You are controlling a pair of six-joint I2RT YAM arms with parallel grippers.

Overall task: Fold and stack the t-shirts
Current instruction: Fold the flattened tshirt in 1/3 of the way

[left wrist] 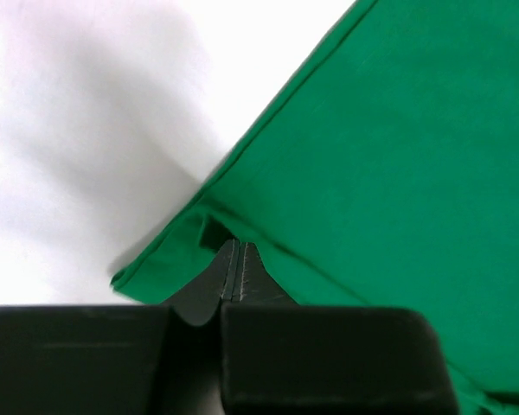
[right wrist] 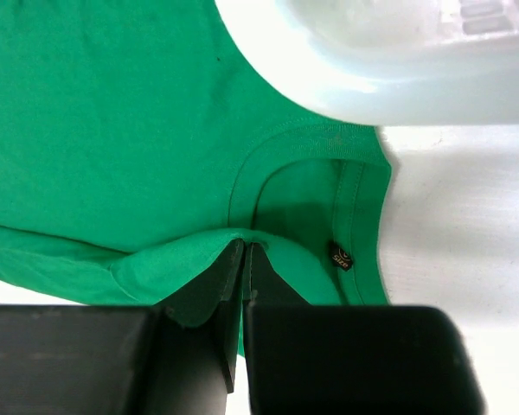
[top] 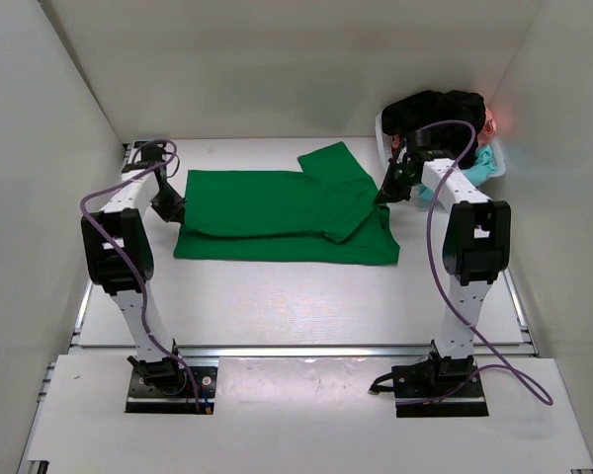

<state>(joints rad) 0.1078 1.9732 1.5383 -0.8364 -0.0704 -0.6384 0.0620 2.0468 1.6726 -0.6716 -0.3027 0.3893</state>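
The green t-shirt (top: 277, 212) lies spread across the middle of the table (top: 277, 306), hem toward the left edge and collar (right wrist: 268, 164) toward the right, one sleeve (top: 331, 160) sticking out toward the far edge. The left fingers (left wrist: 225, 272) are clenched on a lifted fold at the hem corner. The right fingers (right wrist: 229, 272) are clenched on a ridge of cloth just beside the collar, close under the white basket (right wrist: 372, 78). That basket sits in the far right corner and holds the black (top: 435, 109), pink (top: 491, 123) and teal (top: 482, 163) shirts.

This looks like the lengthwise fold of the first shirt, with one long layer already lying over another. Next, both arms probably need to open their fingers and let go of their pinched ends, so the folded layer stays lying there. The right arm must stay off the basket, and the loose sleeve needs tucking in.
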